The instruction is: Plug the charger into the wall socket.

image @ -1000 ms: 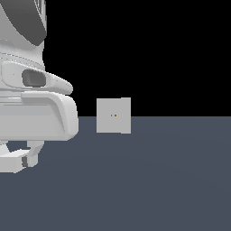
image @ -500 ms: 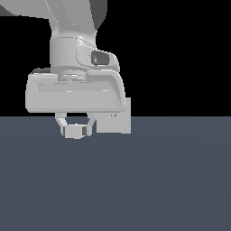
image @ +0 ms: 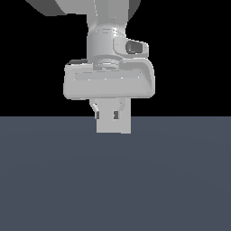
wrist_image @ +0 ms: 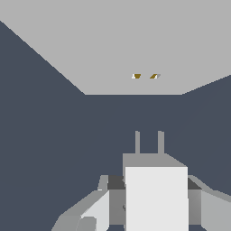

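While clamped in gripper [wrist_image: 149,198], charger [wrist_image: 155,198] low centre of wrist frame, prongs facing wall socket [wrist_image: 135,45] holes but apart. Grasp done; alignment and insertion left.

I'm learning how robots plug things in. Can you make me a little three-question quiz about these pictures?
1. True or false: the charger's prongs are already inside the wall socket's holes.
2. What is the gripper holding? A) nothing B) the charger C) a cable
3. Fill in: in the wrist view, you can see ___ prongs sticking out of the charger.

Key
1. False. Dark floor shows between the prong tips and the socket plate, so they are still apart.
2. B. The fingers sit against both sides of the white block.
3. Two, pointing toward the two yellowish holes.
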Motion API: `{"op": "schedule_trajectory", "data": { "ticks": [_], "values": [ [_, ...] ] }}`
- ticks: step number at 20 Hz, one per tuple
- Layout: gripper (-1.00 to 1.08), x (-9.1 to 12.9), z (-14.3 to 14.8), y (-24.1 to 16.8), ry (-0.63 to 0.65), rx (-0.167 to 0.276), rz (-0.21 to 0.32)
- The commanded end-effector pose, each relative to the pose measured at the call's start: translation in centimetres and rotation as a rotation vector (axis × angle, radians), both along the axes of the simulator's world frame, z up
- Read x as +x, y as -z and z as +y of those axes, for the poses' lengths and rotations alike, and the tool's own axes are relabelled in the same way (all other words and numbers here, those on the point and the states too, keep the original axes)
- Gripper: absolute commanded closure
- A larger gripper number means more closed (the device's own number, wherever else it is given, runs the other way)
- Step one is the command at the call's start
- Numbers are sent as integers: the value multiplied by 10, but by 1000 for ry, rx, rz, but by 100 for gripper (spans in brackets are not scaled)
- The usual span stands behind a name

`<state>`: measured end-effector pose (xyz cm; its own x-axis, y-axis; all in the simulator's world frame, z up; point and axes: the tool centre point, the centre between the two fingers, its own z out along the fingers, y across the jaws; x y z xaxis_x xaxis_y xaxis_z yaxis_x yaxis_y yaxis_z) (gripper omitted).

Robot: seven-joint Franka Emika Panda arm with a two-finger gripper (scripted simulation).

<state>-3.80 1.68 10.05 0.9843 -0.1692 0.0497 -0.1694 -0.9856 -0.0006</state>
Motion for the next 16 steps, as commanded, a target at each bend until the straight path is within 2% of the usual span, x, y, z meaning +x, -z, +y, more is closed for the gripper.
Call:
{"op": "schedule_trajectory", "data": {
  "ticks": [1,10,16],
  "values": [
    [108,2,-3,-2,1,0,1],
    [108,1,1,1,-2,0,1],
    [108,10,0,1,-2,0,1]
  ]
}}
